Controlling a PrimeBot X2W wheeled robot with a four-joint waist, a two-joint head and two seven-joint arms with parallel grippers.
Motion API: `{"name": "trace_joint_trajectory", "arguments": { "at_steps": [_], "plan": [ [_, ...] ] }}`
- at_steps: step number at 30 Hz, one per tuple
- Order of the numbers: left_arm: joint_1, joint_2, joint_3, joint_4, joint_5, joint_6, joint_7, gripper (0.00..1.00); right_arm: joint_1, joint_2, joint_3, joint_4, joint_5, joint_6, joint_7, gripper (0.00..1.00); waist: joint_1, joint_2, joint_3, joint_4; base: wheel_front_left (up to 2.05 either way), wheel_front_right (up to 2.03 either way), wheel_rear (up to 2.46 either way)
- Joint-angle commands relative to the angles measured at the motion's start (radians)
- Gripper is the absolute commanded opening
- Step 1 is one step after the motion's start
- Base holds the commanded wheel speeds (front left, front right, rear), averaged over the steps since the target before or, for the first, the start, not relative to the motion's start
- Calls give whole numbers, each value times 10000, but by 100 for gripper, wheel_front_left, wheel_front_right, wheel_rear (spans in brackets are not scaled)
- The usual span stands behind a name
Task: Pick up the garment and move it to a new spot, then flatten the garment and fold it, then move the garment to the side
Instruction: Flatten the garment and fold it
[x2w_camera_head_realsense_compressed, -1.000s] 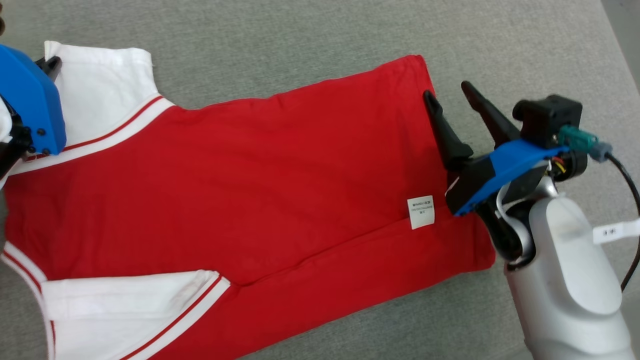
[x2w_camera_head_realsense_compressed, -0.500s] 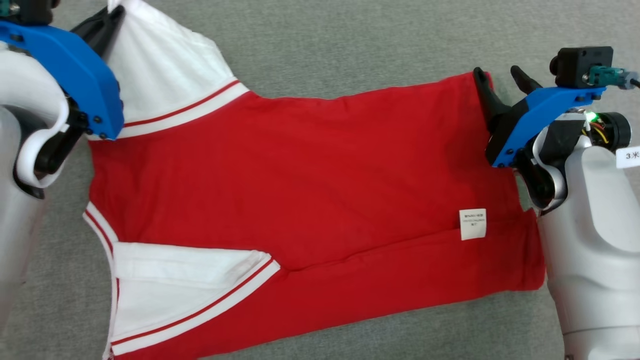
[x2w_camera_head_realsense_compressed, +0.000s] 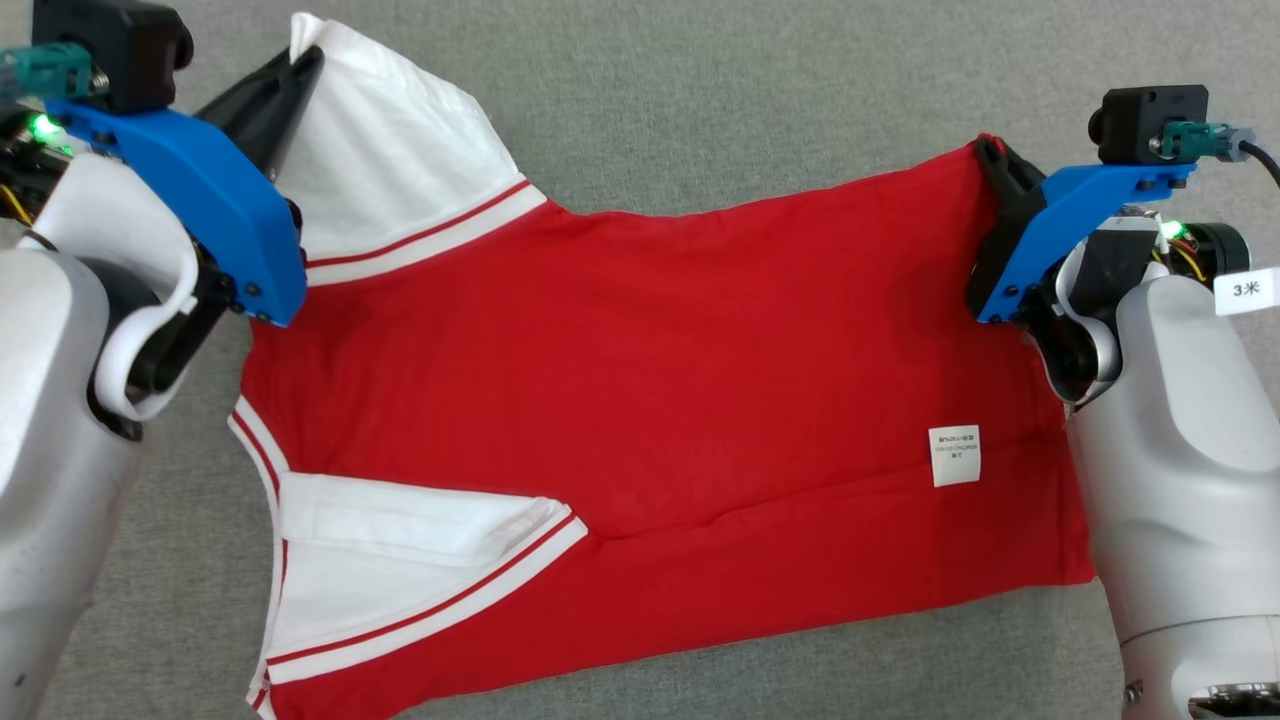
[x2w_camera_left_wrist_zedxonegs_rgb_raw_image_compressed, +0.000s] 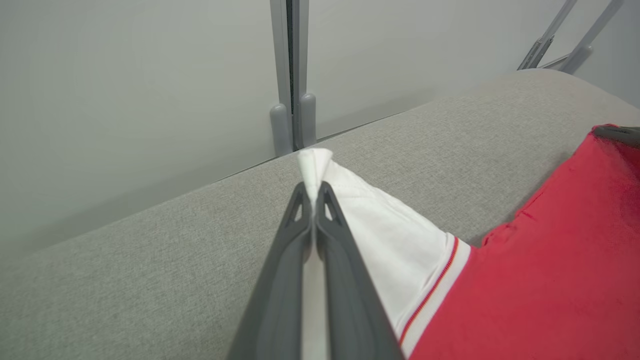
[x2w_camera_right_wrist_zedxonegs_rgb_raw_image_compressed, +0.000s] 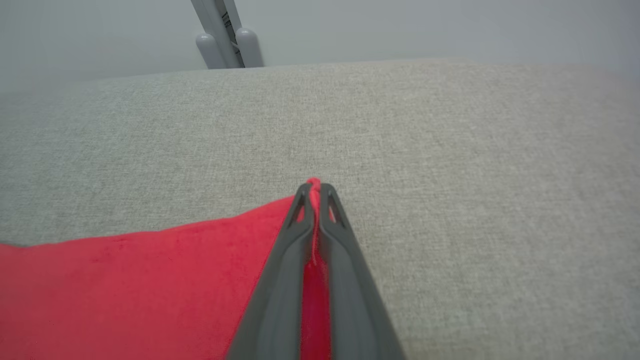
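A: Head view?
B: Red garment is spread across the grey cushion; its far corners are pinched by left tool and right tool.
A: Left wrist view?
B: White sleeve is seen clenched between the fingers.
A: Right wrist view?
B: Red hem corner is clamped, near the cushion's middle.
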Motion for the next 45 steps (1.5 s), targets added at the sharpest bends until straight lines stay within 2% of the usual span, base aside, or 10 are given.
{"name": "trace_joint_trajectory", "arguments": {
  "at_steps": [1,9,15,21,30,32,33,34,35,45],
  "plan": [
    [222,-10,-2,-103,-105,-41,-158,0,61,-62,67,-35,-96,1,-238,0,0,0,-164,-12,0,0,0],
    [2068,173,-15,-1188,-761,-65,-1328,0,1612,-473,429,-841,432,1,-1285,0,0,0,-1105,294,0,0,0],
    [4181,406,-41,-2281,-929,321,-2137,0,3501,-739,215,-1935,779,1,-1598,0,0,0,-1813,573,0,0,0],
    [5978,352,-243,-2924,-965,836,-2779,0,4905,-505,-461,-2929,729,1,-1709,0,0,0,-2250,789,0,0,0],
    [7284,74,-423,-2614,-1050,1163,-3476,0,6107,-102,-765,-3689,476,1,-1750,2,0,0,-2523,928,0,0,0],
    [7500,75,-602,-2426,-1001,1052,-3520,0,6409,-18,-845,-3809,344,1,-1889,30,0,0,-2584,943,0,0,0],
    [7581,60,-640,-2349,-941,1069,-3602,18,6550,13,-895,-3855,264,1,-1976,50,0,0,-2611,954,0,0,0],
    [7634,31,-671,-2276,-895,1078,-3701,45,6687,44,-940,-3908,179,1,-2079,100,0,0,-2637,962,0,0,0],
    [7738,-22,-680,-2181,-888,1073,-3814,100,6825,76,-1019,-3949,122,1,-2197,100,0,0,-2663,967,0,0,0],
    [8142,-704,476,-1930,-1344,1733,-5783,100,7748,221,-1926,-4220,484,1,-3117,100,0,0,-2945,1017,0,0,0]
  ]
}}
